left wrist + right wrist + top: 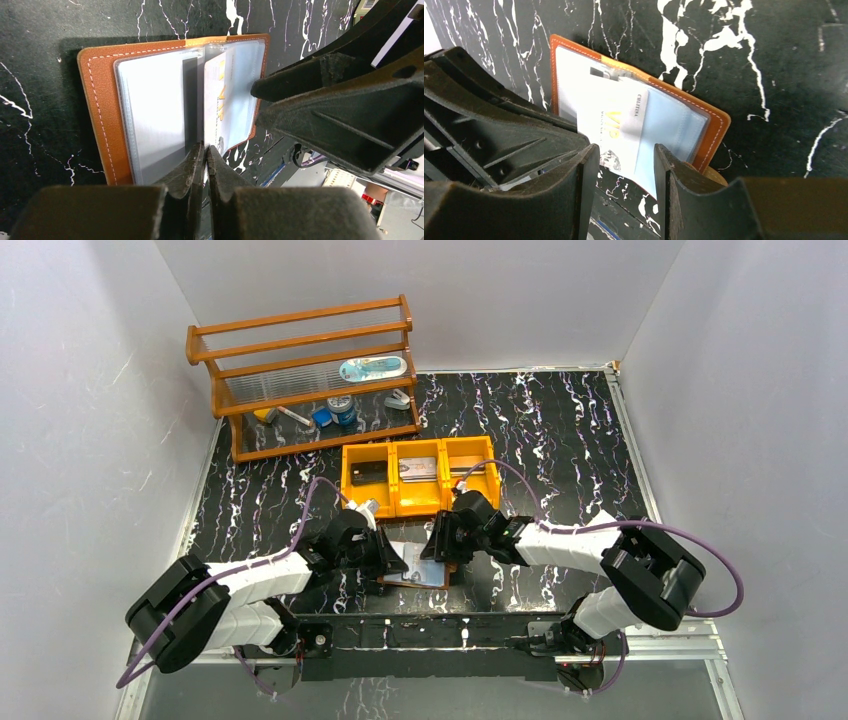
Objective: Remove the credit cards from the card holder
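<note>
The brown card holder lies open on the black marbled table between my grippers, its pale sleeves facing up. A white credit card with gold VIP lettering sticks partly out of a middle sleeve, past the holder's near edge. My left gripper is shut with a thin edge pinched at that card's near corner; it looks like the card. My right gripper is open above the holder's right half, and one fingertip touches the right sleeve. The snap tab shows by the right finger.
An orange three-compartment tray stands just behind the holder with items in it. A wooden rack with small items stands at the back left. White walls close in both sides, and the table's front rail runs close below.
</note>
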Action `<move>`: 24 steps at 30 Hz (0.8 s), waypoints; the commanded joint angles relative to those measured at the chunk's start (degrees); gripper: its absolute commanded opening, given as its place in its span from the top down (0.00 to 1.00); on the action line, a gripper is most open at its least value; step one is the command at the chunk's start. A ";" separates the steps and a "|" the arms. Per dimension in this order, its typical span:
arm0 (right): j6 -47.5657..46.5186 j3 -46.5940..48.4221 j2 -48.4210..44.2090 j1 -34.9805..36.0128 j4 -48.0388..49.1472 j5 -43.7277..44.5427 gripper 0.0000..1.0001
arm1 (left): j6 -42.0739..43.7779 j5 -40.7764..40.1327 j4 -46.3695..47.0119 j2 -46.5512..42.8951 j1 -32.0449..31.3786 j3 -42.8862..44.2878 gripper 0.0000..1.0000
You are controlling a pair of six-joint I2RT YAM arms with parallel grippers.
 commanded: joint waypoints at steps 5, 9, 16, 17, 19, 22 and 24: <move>-0.92 1.02 1.60 0.35 5.83 -5.56 0.48 | 0.71 -0.05 -0.94 -0.52 -0.09 0.93 0.93; 1.16 -0.91 1.68 0.36 7.31 -3.98 0.47 | 0.27 0.47 0.14 -0.83 -0.09 0.59 0.87; 6.16 -1.76 4.99 0.22 -0.71 2.31 0.49 | -0.88 4.80 6.49 1.50 -0.09 1.23 0.75; 6.63 -2.24 4.90 0.26 -0.49 2.52 0.50 | -0.94 5.39 7.20 2.35 -0.09 1.47 0.75; 7.23 -2.92 4.72 0.22 -0.45 2.84 0.50 | -1.33 6.58 8.78 3.97 -0.13 1.72 0.75; 7.64 -3.56 4.26 0.22 -0.45 3.02 0.50 | -1.57 6.78 9.24 5.78 -0.09 1.81 0.77; 7.75 -3.91 4.00 0.26 -0.42 3.19 0.50 | -0.82 5.21 7.20 6.38 -0.09 1.99 0.82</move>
